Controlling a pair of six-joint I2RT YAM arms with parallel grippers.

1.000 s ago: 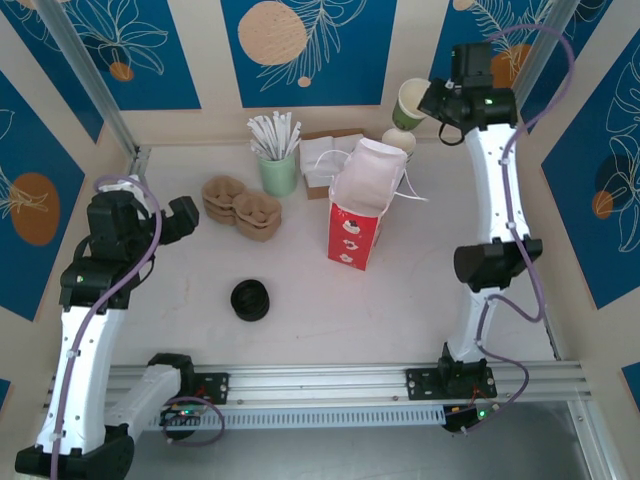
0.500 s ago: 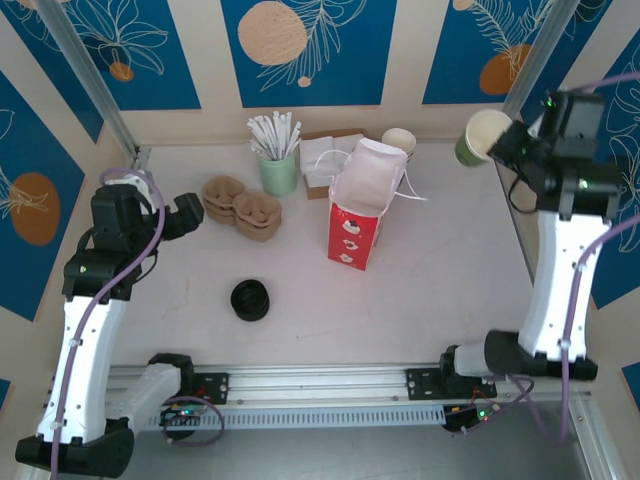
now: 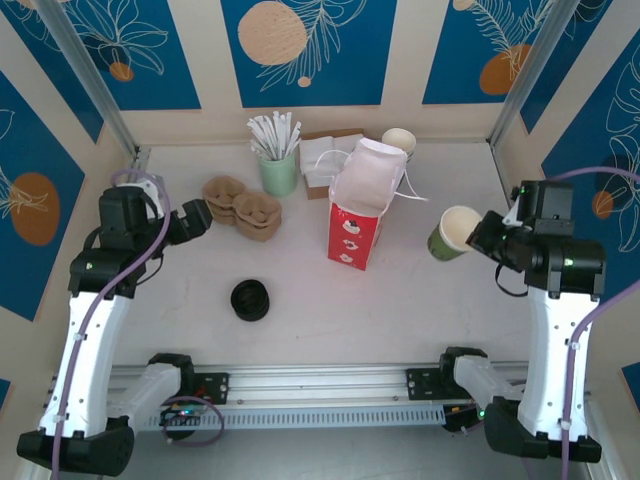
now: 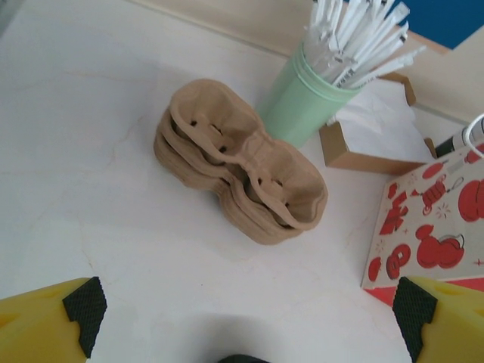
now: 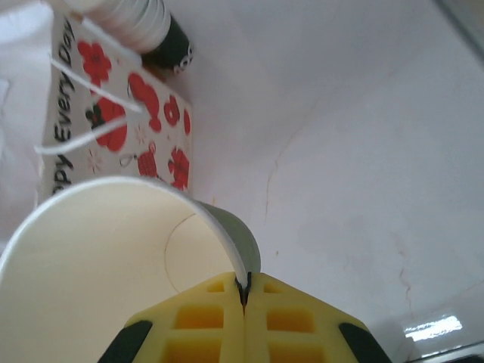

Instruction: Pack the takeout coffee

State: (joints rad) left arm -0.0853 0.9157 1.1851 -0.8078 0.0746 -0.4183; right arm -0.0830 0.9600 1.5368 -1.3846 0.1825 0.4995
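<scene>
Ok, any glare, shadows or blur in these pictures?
Right wrist view: bright glare patch on the table, lower right. Left wrist view: soft dark shadow on the table by the bottom edge, cup carriers crisp. Top view: even light, no blur.

The right gripper point(image 5: 243, 293) rises from the bottom centre of the frame, its two yellow fingers point(image 5: 204, 325) pressed together on the rim of a paper cup point(image 5: 106, 257). The cup has no lid, and its open mouth faces the camera and takes up the lower left, cream inside with a strip of green outer wall beside the fingers. Above it, in the upper left, is a white bag point(image 5: 144, 121) printed with red flowers and the dark lettering "Every Day", white cord handles point(image 5: 91, 134) lying across it. A stack of paper cups sits just beyond the bag near the top edge. The pale tabletop point(image 5: 363, 151) covers the right side.
</scene>
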